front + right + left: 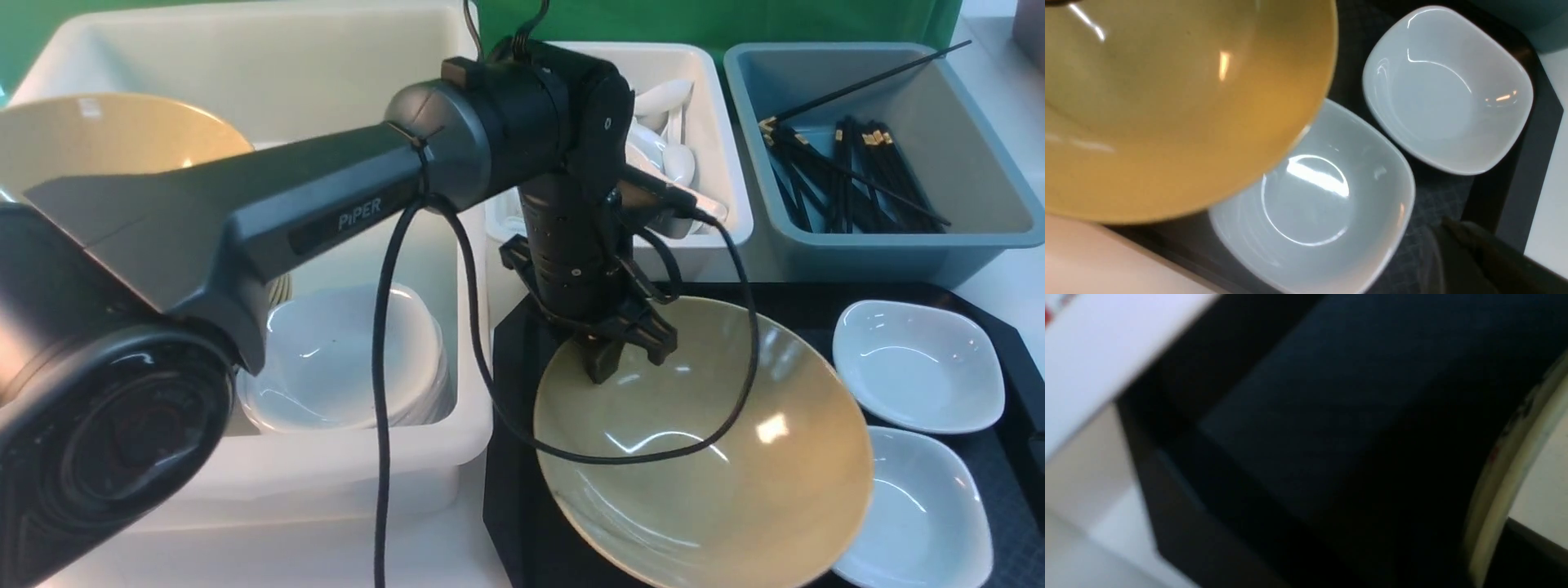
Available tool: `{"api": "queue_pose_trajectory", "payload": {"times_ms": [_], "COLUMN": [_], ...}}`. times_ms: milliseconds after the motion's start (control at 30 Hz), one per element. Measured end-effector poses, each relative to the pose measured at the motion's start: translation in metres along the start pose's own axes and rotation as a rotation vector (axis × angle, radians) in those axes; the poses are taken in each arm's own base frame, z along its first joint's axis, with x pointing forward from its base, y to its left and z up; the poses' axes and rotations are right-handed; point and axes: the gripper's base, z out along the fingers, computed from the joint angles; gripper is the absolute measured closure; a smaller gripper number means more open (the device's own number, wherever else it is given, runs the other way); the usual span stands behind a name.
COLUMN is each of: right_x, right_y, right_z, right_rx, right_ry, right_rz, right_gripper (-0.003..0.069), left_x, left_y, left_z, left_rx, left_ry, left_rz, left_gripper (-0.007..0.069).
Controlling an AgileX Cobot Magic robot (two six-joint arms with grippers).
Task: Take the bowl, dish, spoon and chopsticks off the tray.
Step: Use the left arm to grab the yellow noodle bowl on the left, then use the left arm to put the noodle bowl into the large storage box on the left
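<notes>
Left gripper clamped on the far-left rim of the bowl, one finger inside, one outside. The bowl sits tilted over the left half of the tray, its right edge overhanging the near white dish; a second white dish lies just behind that one. Right gripper closed, empty, low over the tray's right side beside the dishes.

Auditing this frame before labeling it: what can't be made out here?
- Left gripper: whether it clamps the bowl rim. In the front view its own wrist covers the jaws, and the left wrist view is a dark blur.
- Tray under the bowl: hidden by it in the front and right wrist views.
- Near white dish: the bowl overlaps it in both views.
</notes>
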Motion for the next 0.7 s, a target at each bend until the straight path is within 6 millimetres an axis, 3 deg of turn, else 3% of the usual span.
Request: {"api": "queue_pose_trajectory", "payload": {"times_ms": [200, 367, 700], "right_x": [0.0, 0.0, 0.0], "right_y": [0.0, 0.0, 0.0], "right_z": [0.0, 0.0, 0.0], "right_rx": [0.0, 0.0, 0.002], "right_ry": [0.0, 0.0, 0.0], "right_rz": [0.0, 0.0, -0.002], "right_gripper": [0.0614, 0.0614, 0.0614], "left_x": [-0.001, 0.003, 0.025], "left_y": [-0.009, -0.007, 0.023], "left_z": [-0.016, -0.056, -0.145], "left_rx": [0.091, 0.135, 0.195], "left_ry": [-0.053, -0.158, -0.425], "left_rz": [0.018, 0.042, -0.007], "left_gripper": [0.061, 0.0622, 0.0622]}}
